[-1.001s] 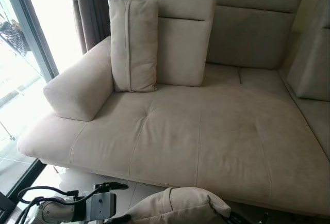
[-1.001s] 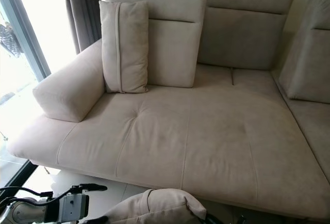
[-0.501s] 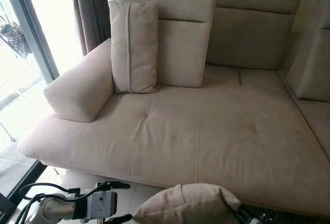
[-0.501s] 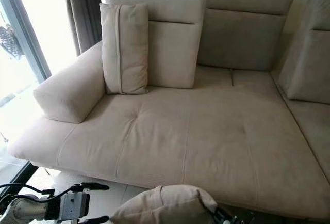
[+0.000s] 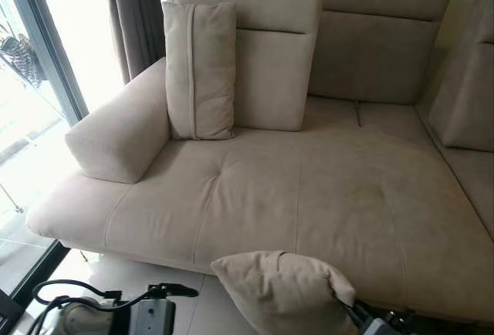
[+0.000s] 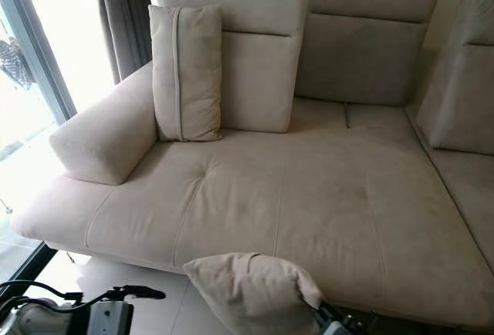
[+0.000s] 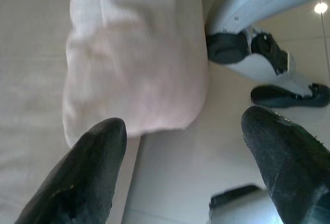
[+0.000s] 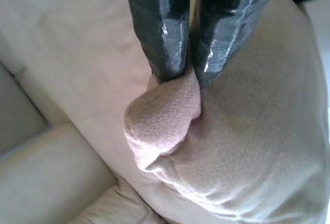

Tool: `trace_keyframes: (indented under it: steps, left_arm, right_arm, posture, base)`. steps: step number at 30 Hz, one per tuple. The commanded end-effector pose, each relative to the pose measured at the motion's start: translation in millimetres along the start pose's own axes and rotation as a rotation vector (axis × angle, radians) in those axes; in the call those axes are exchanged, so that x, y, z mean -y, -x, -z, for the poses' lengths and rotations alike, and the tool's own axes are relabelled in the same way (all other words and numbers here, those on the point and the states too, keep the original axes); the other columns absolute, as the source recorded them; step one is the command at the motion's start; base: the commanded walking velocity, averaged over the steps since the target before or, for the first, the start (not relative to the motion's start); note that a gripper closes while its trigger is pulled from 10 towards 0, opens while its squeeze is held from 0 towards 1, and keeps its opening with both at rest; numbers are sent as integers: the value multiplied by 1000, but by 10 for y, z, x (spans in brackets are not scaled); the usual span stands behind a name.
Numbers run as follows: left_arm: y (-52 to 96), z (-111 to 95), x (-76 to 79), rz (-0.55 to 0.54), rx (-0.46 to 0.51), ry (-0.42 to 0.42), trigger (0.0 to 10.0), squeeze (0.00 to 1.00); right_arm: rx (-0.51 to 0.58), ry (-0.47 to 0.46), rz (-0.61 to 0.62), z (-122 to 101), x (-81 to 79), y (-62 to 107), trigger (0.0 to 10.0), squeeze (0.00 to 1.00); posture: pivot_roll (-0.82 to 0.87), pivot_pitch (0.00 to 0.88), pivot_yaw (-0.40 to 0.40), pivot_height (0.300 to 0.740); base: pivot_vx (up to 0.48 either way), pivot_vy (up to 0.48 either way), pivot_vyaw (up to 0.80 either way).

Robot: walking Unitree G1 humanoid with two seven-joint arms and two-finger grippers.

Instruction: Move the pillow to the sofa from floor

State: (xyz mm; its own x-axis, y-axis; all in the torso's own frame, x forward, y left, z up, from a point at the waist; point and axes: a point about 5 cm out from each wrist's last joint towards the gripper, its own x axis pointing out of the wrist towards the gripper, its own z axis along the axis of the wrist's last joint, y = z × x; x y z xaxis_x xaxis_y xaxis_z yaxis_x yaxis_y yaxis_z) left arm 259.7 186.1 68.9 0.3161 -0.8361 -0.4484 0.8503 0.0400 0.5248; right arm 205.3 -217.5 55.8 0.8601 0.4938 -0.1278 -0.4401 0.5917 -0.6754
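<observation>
The right gripper (image 8: 191,77) pinched the pillow (image 5: 285,292) tight by a corner; it should lift higher over the sofa (image 5: 309,204).

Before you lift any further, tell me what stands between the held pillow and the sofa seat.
Nothing visible does. The right gripper is pinched on a corner of the pillow, which hangs at the front edge of the sofa. The seat ahead is bare; the upright cushion stands far back by the armrest. The left gripper is open beside the pillow.
</observation>
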Motion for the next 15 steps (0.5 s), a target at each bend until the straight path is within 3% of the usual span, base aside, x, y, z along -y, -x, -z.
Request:
trace_keyframes:
  steps: [1, 8, 15]
  left_arm:
    - [-70, 9, 53, 13, -9, 19, 10000, 0]
    - [-171, 21, -19, -26, -34, 24, 10000, 0]
    - [-180, 39, -76, -33, -55, 24, 10000, 0]
  right_arm:
    - [58, -21, -30, -113, -39, -74, 0, 0]
    - [86, -47, -79, -204, -109, -158, 0, 0]
    - [109, -39, -52, -266, -54, -173, 0, 0]
  posture:
    - [83, 66, 6, 566]
    - [83, 64, 3, 566]
    - [78, 60, 6, 566]
  base:
    - [0, 0, 0]
    - [0, 0, 0]
    - [0, 0, 0]
